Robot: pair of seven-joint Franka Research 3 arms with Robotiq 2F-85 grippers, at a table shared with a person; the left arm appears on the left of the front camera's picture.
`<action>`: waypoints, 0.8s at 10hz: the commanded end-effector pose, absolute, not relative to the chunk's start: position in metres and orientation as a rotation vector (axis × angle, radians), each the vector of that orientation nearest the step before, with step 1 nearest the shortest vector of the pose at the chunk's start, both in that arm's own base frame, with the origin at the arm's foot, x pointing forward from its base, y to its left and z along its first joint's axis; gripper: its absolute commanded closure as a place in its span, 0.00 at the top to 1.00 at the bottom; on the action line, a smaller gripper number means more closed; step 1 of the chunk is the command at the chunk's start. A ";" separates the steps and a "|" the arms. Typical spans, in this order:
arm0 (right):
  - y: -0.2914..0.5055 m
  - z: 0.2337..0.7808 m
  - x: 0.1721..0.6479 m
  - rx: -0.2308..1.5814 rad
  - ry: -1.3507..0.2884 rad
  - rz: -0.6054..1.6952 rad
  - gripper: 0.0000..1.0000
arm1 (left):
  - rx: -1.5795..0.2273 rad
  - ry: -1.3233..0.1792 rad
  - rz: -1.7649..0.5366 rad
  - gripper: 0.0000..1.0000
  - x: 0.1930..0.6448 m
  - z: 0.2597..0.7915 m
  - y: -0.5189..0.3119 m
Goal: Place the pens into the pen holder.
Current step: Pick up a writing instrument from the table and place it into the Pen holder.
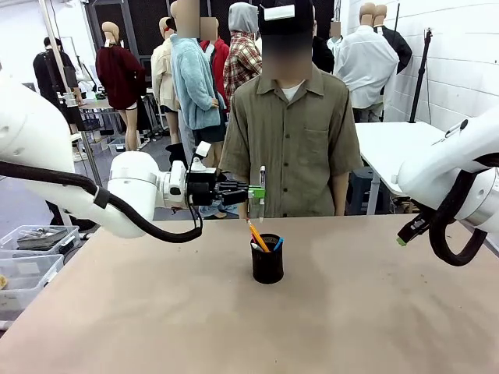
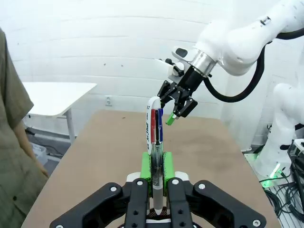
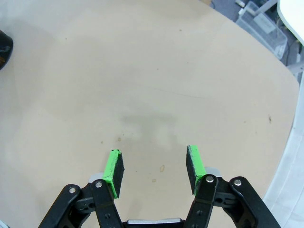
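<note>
The left gripper (image 1: 256, 192) pinches a white pen (image 1: 262, 183) upright between its green pads, above and just behind the holder (image 1: 267, 261), which stands mid-table with an orange pencil (image 1: 258, 237) and a blue-tipped pen (image 1: 278, 243) already inside. Risk: the pen is not yet over the mouth; released here, it would likely strike the rim or fall behind the holder. The leaning pencil crosses the opening and may deflect the tip. A descent off centre may tip the light cup. The person (image 1: 292, 132) stands close behind the table edge. The right gripper (image 3: 154, 172) hovers over bare table (image 3: 142, 71), fingers spread, empty, well apart from the holder.
</note>
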State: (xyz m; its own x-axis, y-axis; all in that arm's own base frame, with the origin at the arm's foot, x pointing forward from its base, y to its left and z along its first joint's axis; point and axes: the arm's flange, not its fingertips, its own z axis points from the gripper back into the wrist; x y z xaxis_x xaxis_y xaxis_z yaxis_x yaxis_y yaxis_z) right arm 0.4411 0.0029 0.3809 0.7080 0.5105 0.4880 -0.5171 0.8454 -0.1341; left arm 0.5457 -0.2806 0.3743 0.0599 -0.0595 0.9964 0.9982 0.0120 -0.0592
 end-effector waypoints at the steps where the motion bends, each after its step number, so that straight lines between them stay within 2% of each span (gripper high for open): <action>1: 0.001 0.379 0.440 0.019 -0.558 0.576 0.67 | -1.235 -1.139 -1.224 0.00 0.556 0.369 -0.291; 8: 0.001 0.379 0.440 0.019 -0.558 0.576 0.67 | -1.270 -0.980 -1.268 0.00 0.561 0.325 -0.313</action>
